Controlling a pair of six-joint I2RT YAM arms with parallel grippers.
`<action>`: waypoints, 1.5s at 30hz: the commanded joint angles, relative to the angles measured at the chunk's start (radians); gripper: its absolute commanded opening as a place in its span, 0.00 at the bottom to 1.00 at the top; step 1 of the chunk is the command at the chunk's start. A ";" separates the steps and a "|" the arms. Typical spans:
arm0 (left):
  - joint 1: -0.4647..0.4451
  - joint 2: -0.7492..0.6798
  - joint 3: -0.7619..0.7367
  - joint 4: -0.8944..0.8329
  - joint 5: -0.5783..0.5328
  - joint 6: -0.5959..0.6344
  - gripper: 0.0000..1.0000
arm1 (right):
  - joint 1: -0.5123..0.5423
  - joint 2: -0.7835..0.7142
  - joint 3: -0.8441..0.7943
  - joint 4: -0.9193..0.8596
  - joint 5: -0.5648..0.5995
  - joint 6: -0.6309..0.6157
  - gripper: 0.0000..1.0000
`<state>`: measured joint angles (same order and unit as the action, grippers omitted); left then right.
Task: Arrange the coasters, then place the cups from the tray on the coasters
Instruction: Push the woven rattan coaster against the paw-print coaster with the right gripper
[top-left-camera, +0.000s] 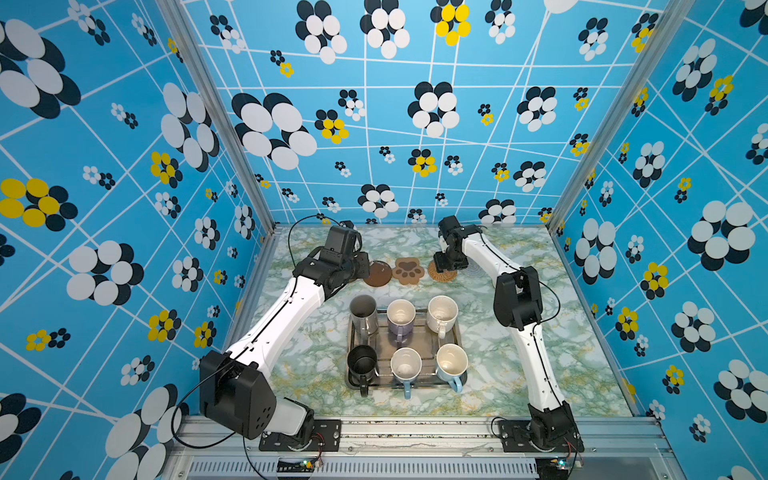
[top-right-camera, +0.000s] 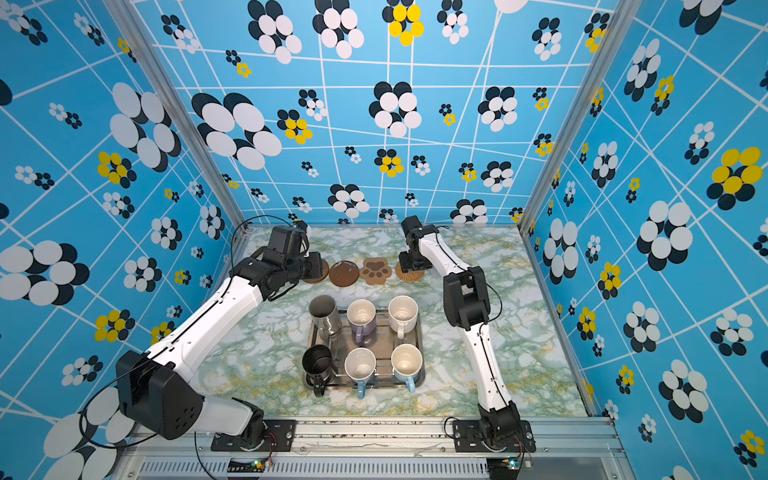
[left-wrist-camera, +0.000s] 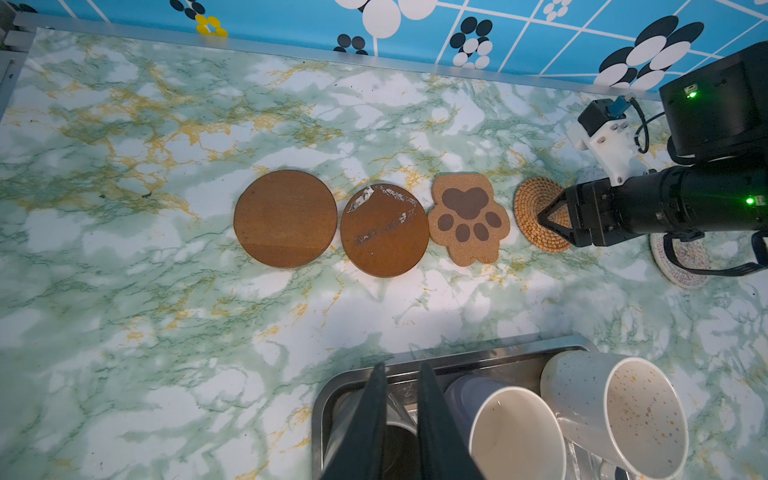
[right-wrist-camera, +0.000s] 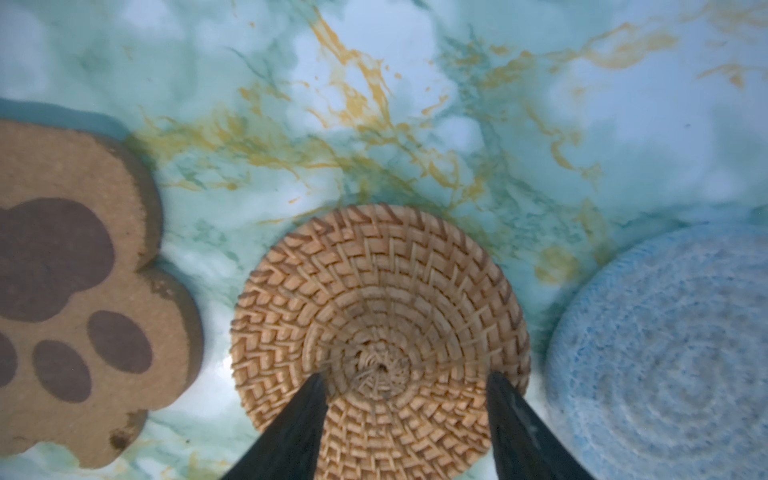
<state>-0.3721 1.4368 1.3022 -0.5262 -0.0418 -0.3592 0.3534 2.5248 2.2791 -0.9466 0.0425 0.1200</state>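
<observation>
Along the back of the table lies a row of coasters: two brown discs (left-wrist-camera: 285, 218) (left-wrist-camera: 384, 230), a paw-print one (left-wrist-camera: 467, 218), a woven rattan one (right-wrist-camera: 380, 316) and two pale ones (right-wrist-camera: 665, 340). My right gripper (right-wrist-camera: 407, 378) is open, and its fingertips rest low over the rattan coaster (top-left-camera: 440, 275), either side of its centre. My left gripper (left-wrist-camera: 401, 368) hangs above the tray's far left corner, a narrow gap between its jaws and nothing in them. All the cups stand in the tray (top-left-camera: 428, 384): steel (top-left-camera: 363, 313), lavender (top-left-camera: 401, 318), cream (top-left-camera: 442, 313), black (top-left-camera: 362, 363) and two light blue (top-left-camera: 406, 365) (top-left-camera: 452, 363).
The left arm covers the leftmost brown disc in a top view, and the right arm hides most of the pale coasters (top-left-camera: 473, 270). The back wall runs close behind the coaster row. Bare marble table (top-left-camera: 540, 353) lies on both sides of the tray.
</observation>
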 joint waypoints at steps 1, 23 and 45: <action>0.010 -0.025 -0.022 0.009 -0.005 0.000 0.18 | 0.007 0.075 0.011 -0.056 -0.022 0.023 0.64; 0.019 -0.055 -0.057 0.026 0.006 -0.008 0.18 | 0.027 0.087 0.056 -0.089 -0.053 0.027 0.64; 0.021 -0.076 -0.077 0.032 0.008 -0.014 0.18 | 0.044 0.077 0.037 -0.096 -0.044 0.030 0.64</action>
<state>-0.3599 1.3941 1.2366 -0.5060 -0.0383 -0.3595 0.3855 2.5572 2.3421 -0.9878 0.0399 0.1352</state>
